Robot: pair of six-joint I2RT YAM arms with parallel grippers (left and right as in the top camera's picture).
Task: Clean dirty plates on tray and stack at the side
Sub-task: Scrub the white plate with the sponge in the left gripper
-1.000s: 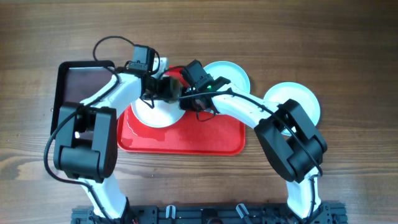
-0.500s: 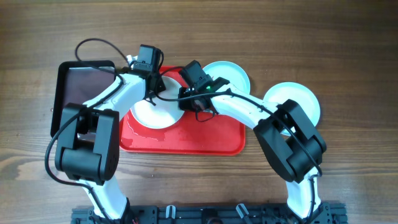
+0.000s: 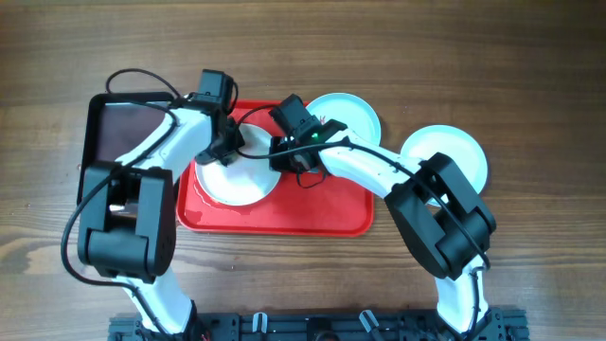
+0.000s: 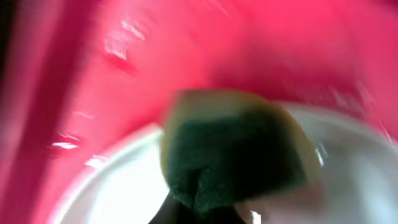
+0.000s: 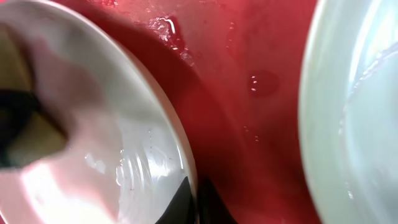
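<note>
A white plate (image 3: 237, 178) lies on the red tray (image 3: 312, 213). My left gripper (image 3: 229, 148) is shut on a green and yellow sponge (image 4: 233, 149) and presses it on the plate's back part (image 4: 118, 196). My right gripper (image 3: 285, 156) is shut on the plate's right rim (image 5: 194, 198); the plate's face shows wet streaks (image 5: 106, 155). A pale turquoise plate (image 3: 348, 116) sits at the tray's back right corner and also shows in the right wrist view (image 5: 357, 93). Another white plate (image 3: 454, 156) rests on the table to the right.
A black rectangular tray (image 3: 123, 133) lies left of the red tray, under the left arm. The red tray's floor (image 5: 242, 93) is wet with droplets between the two plates. Bare wooden table (image 3: 530, 246) surrounds everything.
My left gripper has moved the sponge left and toward the front across the white plate. The right gripper has stayed on the plate's rim.
</note>
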